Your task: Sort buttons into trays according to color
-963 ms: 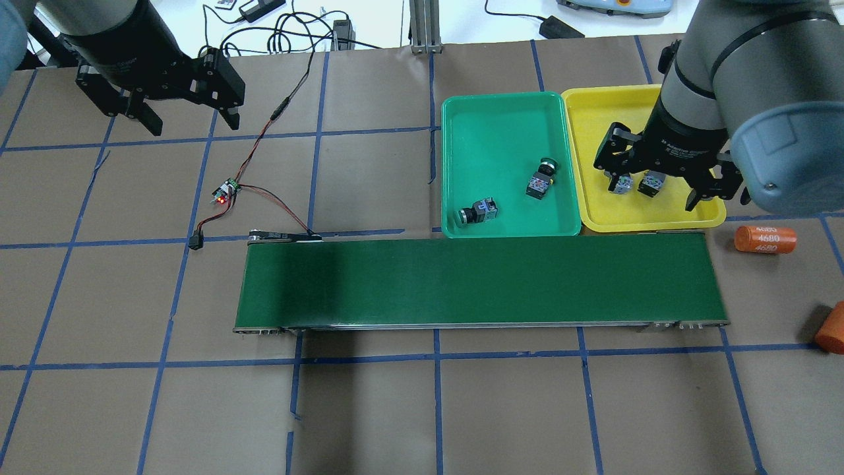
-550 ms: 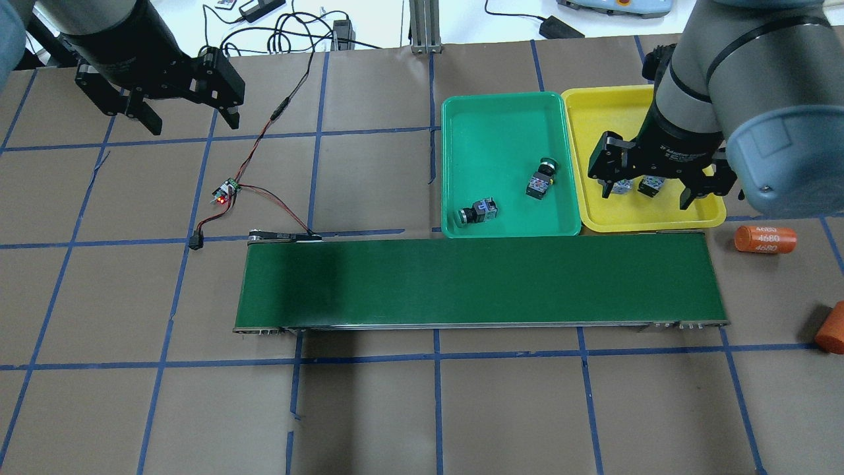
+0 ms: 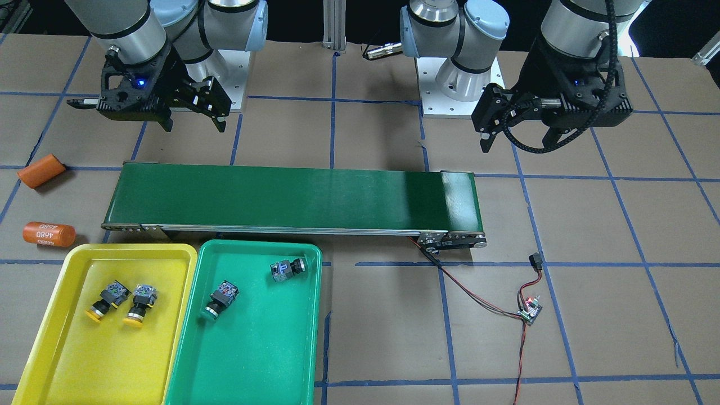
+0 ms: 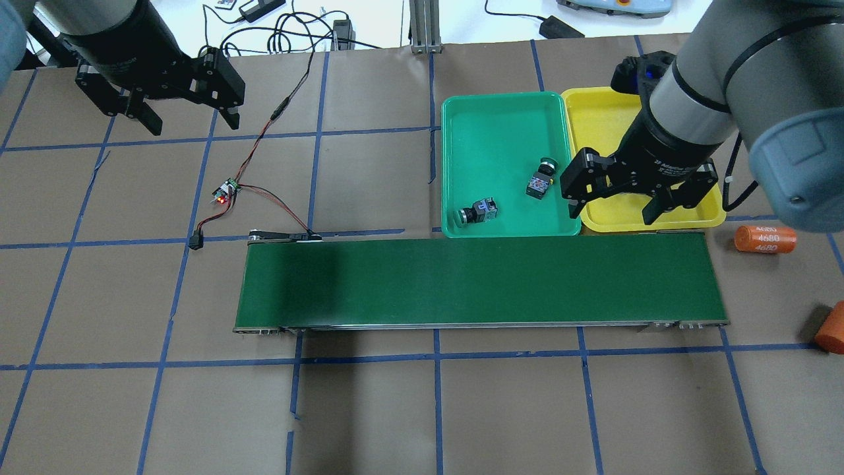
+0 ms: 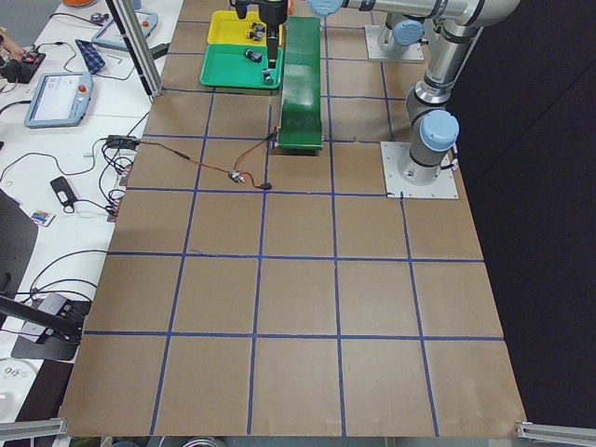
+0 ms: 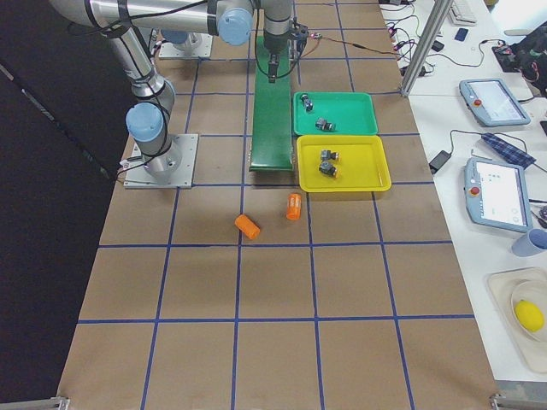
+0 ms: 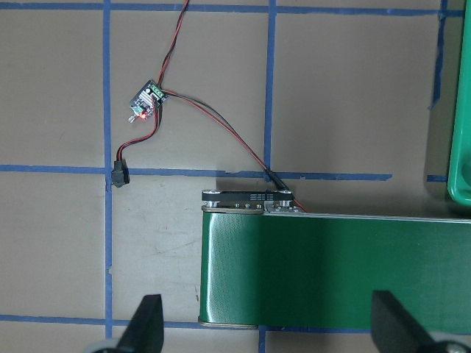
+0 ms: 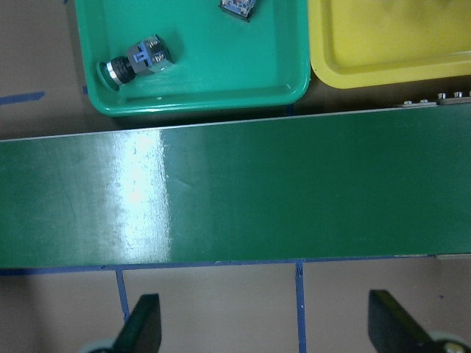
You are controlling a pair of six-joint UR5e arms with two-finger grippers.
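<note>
Two yellow buttons (image 3: 107, 300) (image 3: 140, 304) lie side by side in the yellow tray (image 3: 101, 360). Two green buttons (image 3: 220, 298) (image 3: 288, 268) lie in the green tray (image 3: 253, 354). In the overhead view the green buttons (image 4: 542, 178) (image 4: 478, 212) show in the green tray (image 4: 494, 132), while my right arm hides the yellow buttons in the yellow tray (image 4: 600, 112). My right gripper (image 4: 616, 201) is open and empty, up in the air over the belt. My left gripper (image 4: 191, 122) is open and empty, high over the table at the far left.
A long dark-green conveyor belt (image 4: 481, 280) runs across the middle, just in front of both trays. Two orange cylinders (image 4: 765, 239) (image 4: 832, 328) lie right of the belt. A small circuit board (image 4: 224, 192) with red and black wires lies near the belt's left end.
My right gripper has moved a little nearer the front and slightly left, above the belt, still open and empty. The buttons and the left arm have not moved.
</note>
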